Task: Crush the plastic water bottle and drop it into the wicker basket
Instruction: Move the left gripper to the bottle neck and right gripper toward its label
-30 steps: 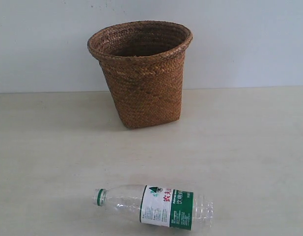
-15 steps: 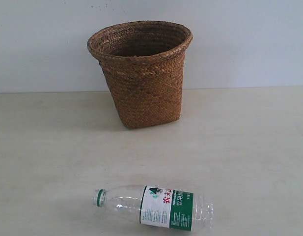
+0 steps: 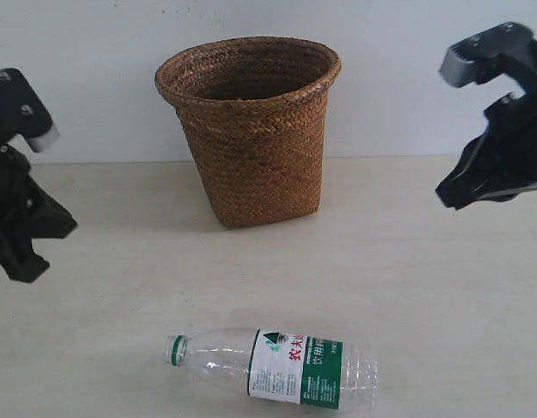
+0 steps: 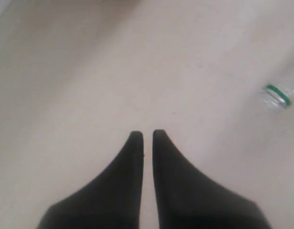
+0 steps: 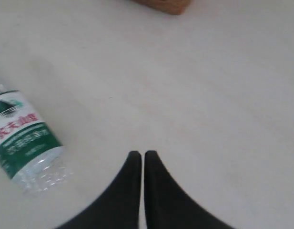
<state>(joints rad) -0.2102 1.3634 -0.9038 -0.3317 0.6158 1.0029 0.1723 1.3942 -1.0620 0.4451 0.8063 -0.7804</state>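
Observation:
The plastic water bottle (image 3: 277,369) lies on its side near the table's front edge, its green-ringed cap pointing left and its white and green label facing up. The wicker basket (image 3: 251,131) stands upright behind it against the wall. My left gripper (image 3: 24,266) hovers at the left, shut and empty, well clear of the bottle. In the left wrist view the gripper (image 4: 147,134) has only the bottle's cap end (image 4: 276,95) at the frame's edge. My right gripper (image 3: 453,196) hangs at the right, shut and empty. The right wrist view shows this gripper (image 5: 143,153) apart from the bottle (image 5: 25,138).
The pale wooden table (image 3: 425,279) runs back to a plain light wall. A corner of the basket's base (image 5: 163,5) shows in the right wrist view. Bare tabletop lies between each gripper and the bottle.
Both arms have come into the exterior view, one from each side. The bottle and the basket have not moved.

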